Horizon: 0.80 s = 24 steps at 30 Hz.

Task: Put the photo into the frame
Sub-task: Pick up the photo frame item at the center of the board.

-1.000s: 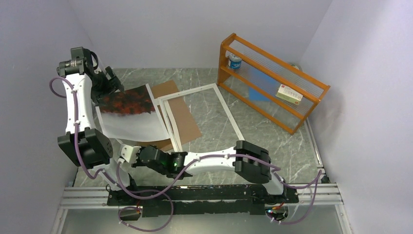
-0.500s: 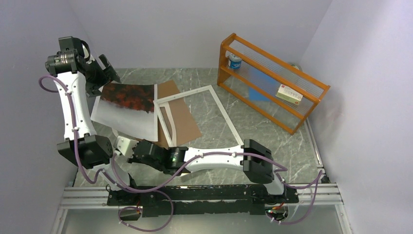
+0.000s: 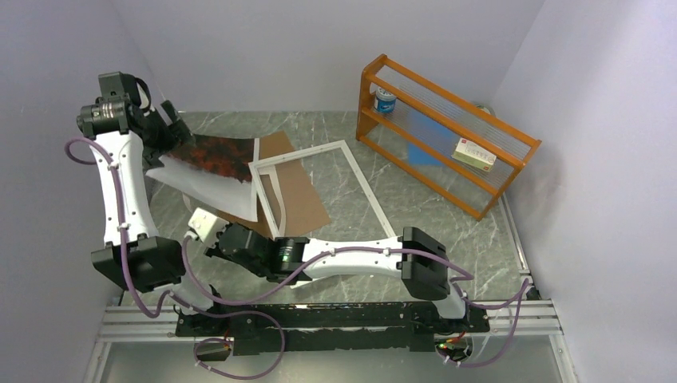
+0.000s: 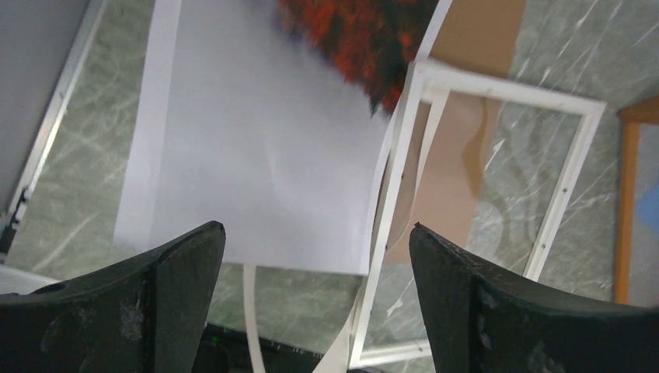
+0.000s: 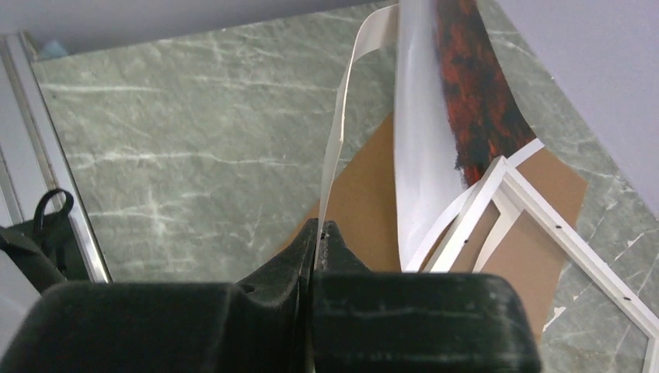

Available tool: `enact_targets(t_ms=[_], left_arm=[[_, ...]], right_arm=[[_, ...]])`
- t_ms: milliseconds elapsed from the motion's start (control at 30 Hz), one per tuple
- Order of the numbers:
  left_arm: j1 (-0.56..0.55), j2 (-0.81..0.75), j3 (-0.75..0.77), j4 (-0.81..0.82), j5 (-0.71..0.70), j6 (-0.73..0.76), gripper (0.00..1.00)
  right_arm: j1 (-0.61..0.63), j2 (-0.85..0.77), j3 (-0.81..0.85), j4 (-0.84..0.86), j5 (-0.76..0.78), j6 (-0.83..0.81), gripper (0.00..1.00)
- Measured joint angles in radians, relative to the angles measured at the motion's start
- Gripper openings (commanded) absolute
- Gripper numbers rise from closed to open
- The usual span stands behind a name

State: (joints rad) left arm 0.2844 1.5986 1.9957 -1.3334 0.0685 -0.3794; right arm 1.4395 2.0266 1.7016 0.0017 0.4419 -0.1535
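Green marbled table [image 3: 447, 199] between pale walls. Photo [image 3: 211, 159] raised and curled at far left, over brown board [image 3: 303, 195], right edge against left rail of frame [image 3: 299, 154], not inside it. Frame flat, partly overlapping board. Right gripper [image 5: 319, 229] clenched on thin white strip running under photo. Left gripper [image 4: 311, 229] released, fingers spread above photo.
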Motion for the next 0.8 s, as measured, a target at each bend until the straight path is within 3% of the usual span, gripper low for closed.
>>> enact_targets(t_ms=[200,500,800], left_arm=[[0.052,-0.037,-0.187,0.003,0.014,-0.006,0.94],[0.167,-0.052,-0.297,0.055,0.148,-0.068,0.94],[0.172,-0.206,-0.356,0.072,0.191,-0.116,0.94]], right_arm=[[0.000,-0.036,-0.098,0.131,0.032,-0.003,0.00],[-0.008,-0.055,-0.217,0.257,0.079,0.019,0.00],[-0.048,-0.114,-0.287,0.291,0.082,0.090,0.00]])
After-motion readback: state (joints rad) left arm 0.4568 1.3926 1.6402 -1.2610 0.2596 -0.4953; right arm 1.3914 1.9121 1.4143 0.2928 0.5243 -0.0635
